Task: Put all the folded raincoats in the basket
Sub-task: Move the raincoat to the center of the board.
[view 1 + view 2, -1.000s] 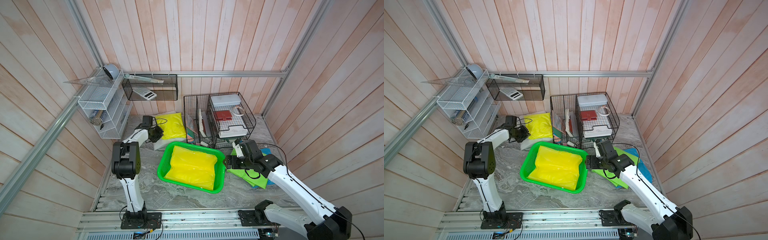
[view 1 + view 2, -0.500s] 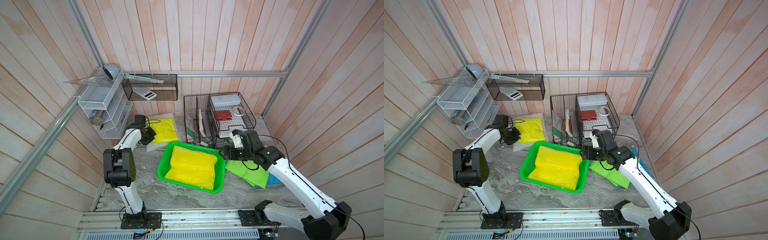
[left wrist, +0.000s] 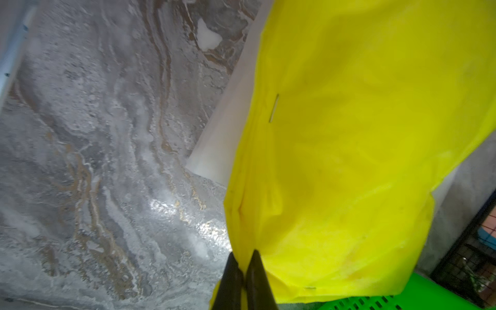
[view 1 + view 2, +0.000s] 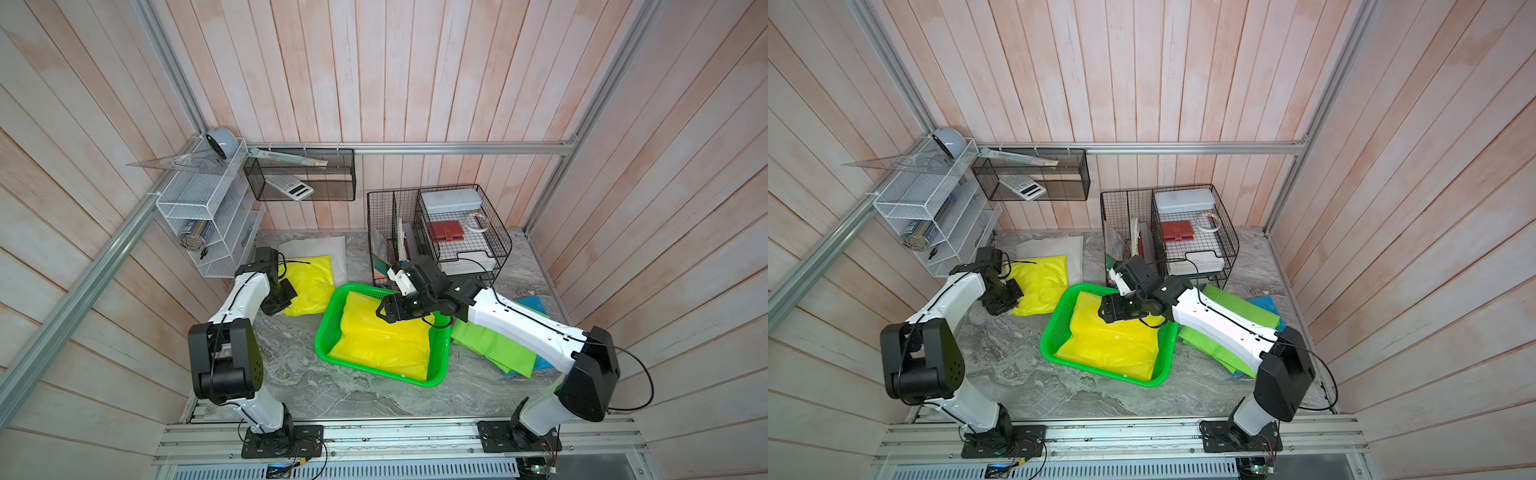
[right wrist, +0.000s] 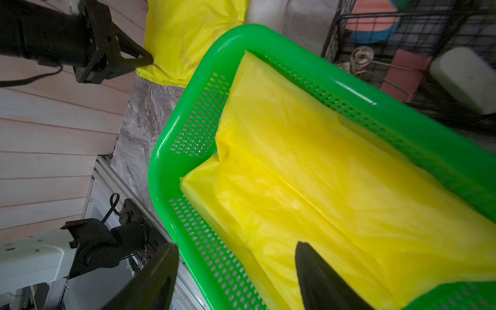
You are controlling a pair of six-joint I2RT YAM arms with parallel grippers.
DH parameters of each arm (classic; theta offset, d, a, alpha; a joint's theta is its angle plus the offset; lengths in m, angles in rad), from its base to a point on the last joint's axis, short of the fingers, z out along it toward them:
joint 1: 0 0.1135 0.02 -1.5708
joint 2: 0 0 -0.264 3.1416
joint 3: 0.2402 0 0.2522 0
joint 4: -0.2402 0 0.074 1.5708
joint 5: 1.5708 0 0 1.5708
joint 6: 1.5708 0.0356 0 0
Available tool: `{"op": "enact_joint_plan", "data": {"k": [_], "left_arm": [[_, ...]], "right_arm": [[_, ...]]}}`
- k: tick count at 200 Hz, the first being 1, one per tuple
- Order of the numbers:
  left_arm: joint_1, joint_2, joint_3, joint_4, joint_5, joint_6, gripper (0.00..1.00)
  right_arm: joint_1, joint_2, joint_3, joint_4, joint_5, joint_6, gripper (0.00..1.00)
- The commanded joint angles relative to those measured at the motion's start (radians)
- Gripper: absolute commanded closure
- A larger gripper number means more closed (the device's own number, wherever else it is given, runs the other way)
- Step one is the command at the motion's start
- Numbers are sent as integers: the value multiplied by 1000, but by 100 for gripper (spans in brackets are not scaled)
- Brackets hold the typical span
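Observation:
A folded yellow raincoat (image 4: 309, 286) (image 4: 1042, 282) lies on the marble table, left of the bright green basket (image 4: 332, 328) (image 4: 1050, 332), partly on a white folded sheet (image 3: 230, 128). My left gripper (image 4: 286, 307) (image 3: 243, 257) is shut on that raincoat's (image 3: 362, 134) near edge, with yellow film pinched between its fingers. Another folded yellow raincoat (image 4: 386, 340) (image 5: 322, 174) fills the basket (image 5: 161, 161). My right gripper (image 4: 384, 311) (image 5: 236, 245) hovers open over the basket's far side, above that raincoat, holding nothing.
A black wire organiser (image 4: 436, 232) stands right behind the basket. A white wire rack (image 4: 208, 216) and a black mesh shelf (image 4: 299, 174) hang on the left and back walls. Green folded sheets (image 4: 494, 345) over a blue one lie right of the basket, under my right arm.
My left gripper has dragged the yellow raincoat forward, nearer the basket's left side. My right gripper has swung from beside the basket's right end to over it, its jaws a little narrower.

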Motion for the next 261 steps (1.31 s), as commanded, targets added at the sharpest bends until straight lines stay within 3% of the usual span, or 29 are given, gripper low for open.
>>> {"op": "enact_joint_plan", "data": {"k": [1,52,78,124,168,207,261], "left_arm": [[6,-56,-44,-50,-78,26,100],[11,-91,-137,4,-31,-3,100],[21,-106,-160,20,-30,-20,100],[54,-150,-211,36,-12,-21,100],[51,-169,-274,84,98,-39,100],[41,-165,-280,77,100,-31,100],[40,-168,-281,77,95,-28,100]], "right_arm": [[76,55,53,44,36,33,26],[230,300,300,33,91,45,31],[244,415,389,120,79,107,42],[244,518,511,28,123,119,43],[173,335,319,-89,243,47,40],[39,62,69,-252,291,1,38],[-117,-280,-270,-305,434,14,24]]}}
